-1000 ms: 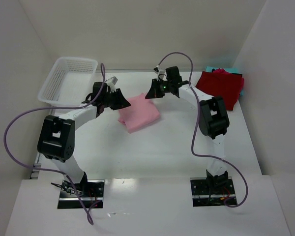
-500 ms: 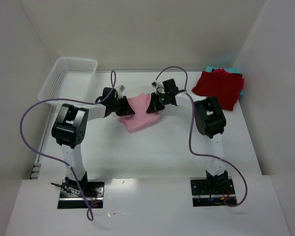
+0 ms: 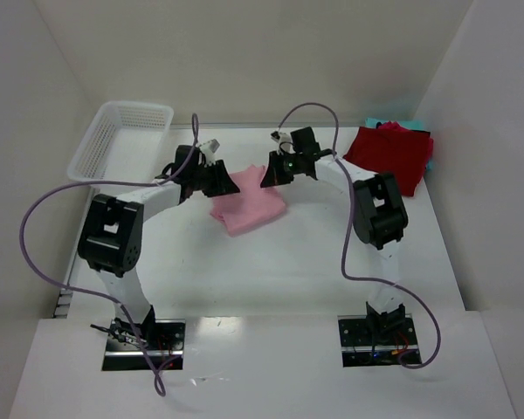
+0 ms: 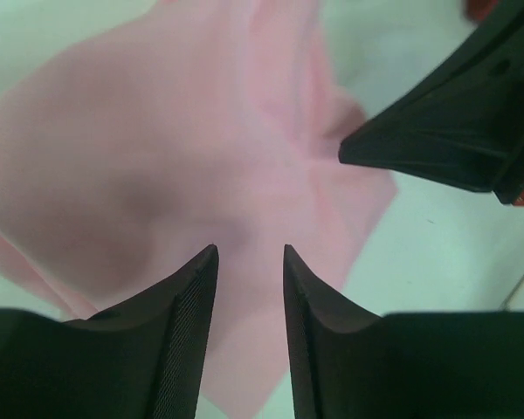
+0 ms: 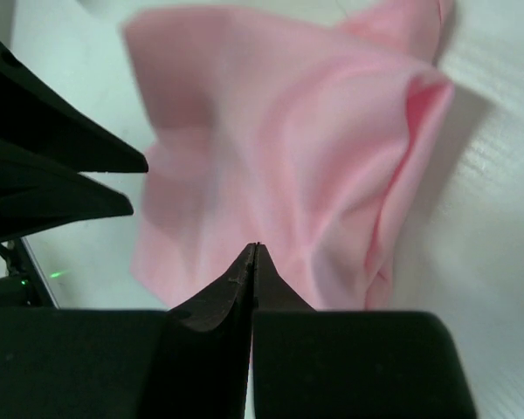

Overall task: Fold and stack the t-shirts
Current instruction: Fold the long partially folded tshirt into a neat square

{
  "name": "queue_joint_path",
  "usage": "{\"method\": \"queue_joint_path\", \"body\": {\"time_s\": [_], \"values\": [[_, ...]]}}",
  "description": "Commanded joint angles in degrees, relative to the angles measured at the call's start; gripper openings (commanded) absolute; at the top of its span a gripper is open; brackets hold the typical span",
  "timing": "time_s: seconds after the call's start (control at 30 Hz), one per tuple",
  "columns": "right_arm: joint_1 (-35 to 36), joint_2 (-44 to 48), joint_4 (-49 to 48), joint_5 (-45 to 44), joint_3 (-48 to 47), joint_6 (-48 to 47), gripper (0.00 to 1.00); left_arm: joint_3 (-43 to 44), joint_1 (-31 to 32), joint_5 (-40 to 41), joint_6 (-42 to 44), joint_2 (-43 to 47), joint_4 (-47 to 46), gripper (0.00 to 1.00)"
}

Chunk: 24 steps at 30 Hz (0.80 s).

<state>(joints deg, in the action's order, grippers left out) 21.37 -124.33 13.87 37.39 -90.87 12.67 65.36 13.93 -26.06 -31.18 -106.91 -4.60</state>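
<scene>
— Two grippers sit at your light pink cloth t-shirt (image 3: 251,205), one on each side. Want their positions?

— Yes. Start with the left one.

— Your left gripper (image 3: 220,181) is at the shirt's left edge, pointing right. In its wrist view (image 4: 249,255) the fingers are parted by a narrow gap and nothing is pinched between them. The pink cloth (image 4: 157,157) fills the view beyond the tips.

— And the right?

— Your right gripper (image 3: 269,175) is at the shirt's far right corner, pointing left toward the other one. Its fingers are pressed tight together (image 5: 254,250) with no cloth visible between them. The shirt (image 5: 288,131) lies beyond the tips, with a raised fold along its right side. I cannot tell whether the tips touch the fabric.

— How close are the two tools?

— Near, but apart. Each shows in the other's wrist view across the pink cloth: the left gripper (image 5: 138,183) with its fingers spread, the right gripper (image 4: 345,155) as a closed point.

— Where are the other shirts?

— Your dark red folded cloth shirt (image 3: 389,157) lies at the far right of the white table (image 3: 288,262), well apart from both grippers. A teal cloth (image 3: 375,121) peeks out at its far edge. The white plastic mesh basket (image 3: 113,140) stands at the far left corner.
</scene>
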Motion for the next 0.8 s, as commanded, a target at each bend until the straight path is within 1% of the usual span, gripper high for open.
{"method": "queue_joint_path", "body": {"time_s": [0.0, 0.1, 0.13, 0.27, 0.33, 0.4, 0.43, 0.5, 0.57, 0.7, 0.77], "values": [[-0.18, 10.67, -0.33, -1.87, -2.65, -0.63, 0.00, 0.56, -0.13, -3.81, 3.14, 8.29, 0.55, 0.44], [-0.18, 13.41, -1.64, -2.67, 1.12, 1.83, 0.00, -1.02, 0.39, -8.02, 3.14, 11.72, 1.78, 0.46], [-0.18, 15.07, -2.43, -2.67, 4.27, 2.44, 0.00, -1.03, 1.52, -9.26, 3.66, 11.73, 1.79, 0.46], [-0.18, 17.45, -6.83, -0.04, 13.25, 6.49, 0.00, -3.22, 5.13, -10.32, 4.20, 12.96, 3.02, 0.40], [-0.18, 17.46, -8.49, 0.58, 17.63, 7.72, 0.00, -5.58, 6.63, -9.01, 2.63, 12.96, 2.49, 0.32], [-0.18, 17.99, -9.12, 0.58, 20.02, 7.72, 0.00, -7.70, 8.56, -7.26, 1.22, 12.96, 0.22, 0.28], [-0.18, 17.99, -9.99, 0.58, 21.68, 7.72, 0.00, -8.75, 9.18, -4.81, 0.43, 12.96, -0.32, 0.22], [-0.18, 16.67, -10.53, 0.58, 22.23, 7.72, 0.00, -11.39, 10.40, -2.78, -0.98, 12.96, -1.98, 0.17], [-0.18, 15.36, -10.53, 0.58, 21.44, 7.02, 0.00, -12.01, 10.41, 1.78, -1.52, 12.35, -2.52, 0.10], [-0.18, 10.71, -9.92, -0.20, 18.46, 5.88, 0.00, -12.80, 10.41, 5.67, -2.13, 9.71, -2.61, 0.07], [-0.18, 8.85, -8.69, -0.21, 15.91, 5.18, 0.00, -11.58, 10.94, 6.90, -2.13, 7.70, -1.56, 0.06]]}}
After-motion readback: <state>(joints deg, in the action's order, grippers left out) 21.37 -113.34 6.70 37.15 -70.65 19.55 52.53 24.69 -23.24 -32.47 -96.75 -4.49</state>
